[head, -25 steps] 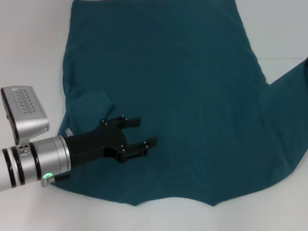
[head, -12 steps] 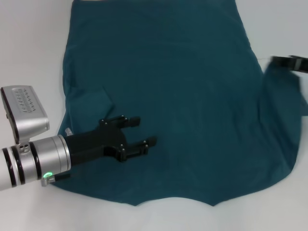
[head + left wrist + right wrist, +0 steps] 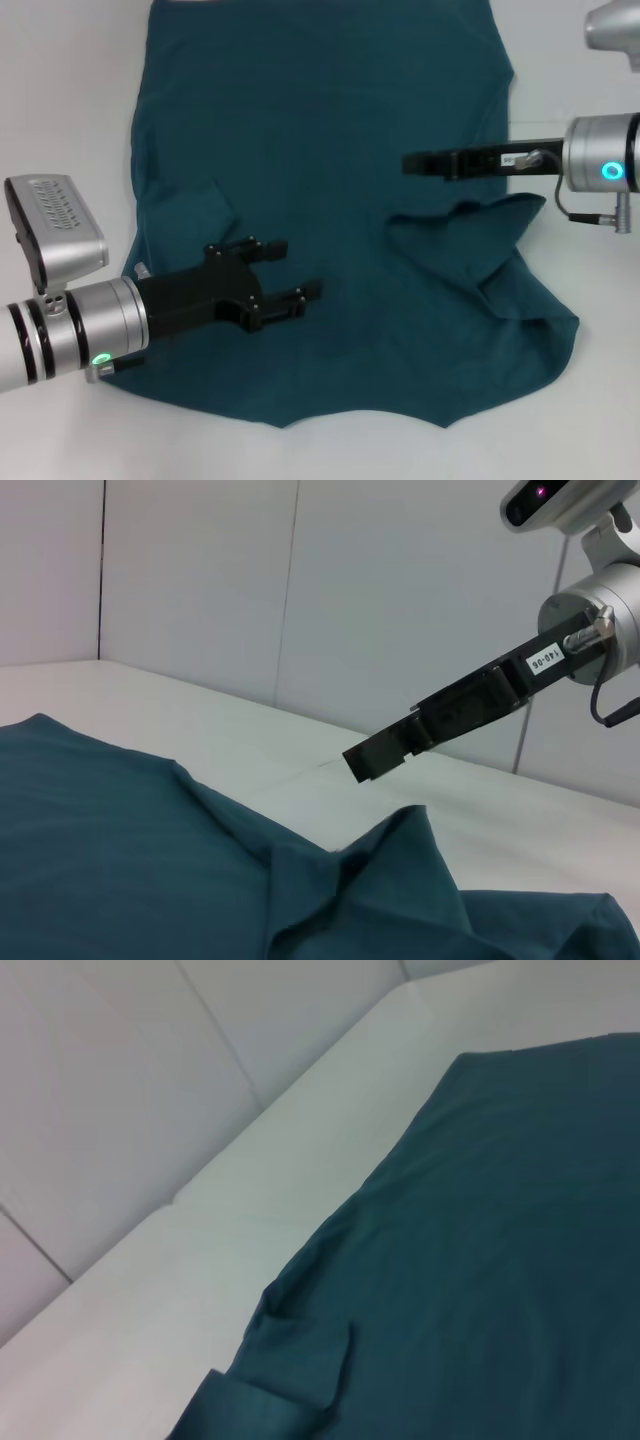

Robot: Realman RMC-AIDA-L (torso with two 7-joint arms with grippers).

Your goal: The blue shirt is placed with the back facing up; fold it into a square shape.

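The blue shirt (image 3: 330, 130) lies spread on the white table, plain side up. Its right sleeve and side (image 3: 470, 245) are folded inward and lie rumpled on the body. My right gripper (image 3: 408, 163) reaches in from the right and hovers just above that fold. In the left wrist view the right gripper (image 3: 358, 762) is clear of the raised cloth peak (image 3: 410, 825). My left gripper (image 3: 305, 267) stands open, low over the shirt's near left part, with nothing between its fingers. The right wrist view shows the shirt's (image 3: 500, 1260) folded left sleeve (image 3: 300, 1360).
A white table (image 3: 70, 120) surrounds the shirt, with bare strips to the left, right and along the near edge. White wall panels (image 3: 200, 580) stand behind the table. The shirt's collar edge (image 3: 360, 420) faces me.
My right arm has swung in from the right edge, bringing the right sleeve over onto the shirt's body, where it now lies folded. The left arm has barely moved.
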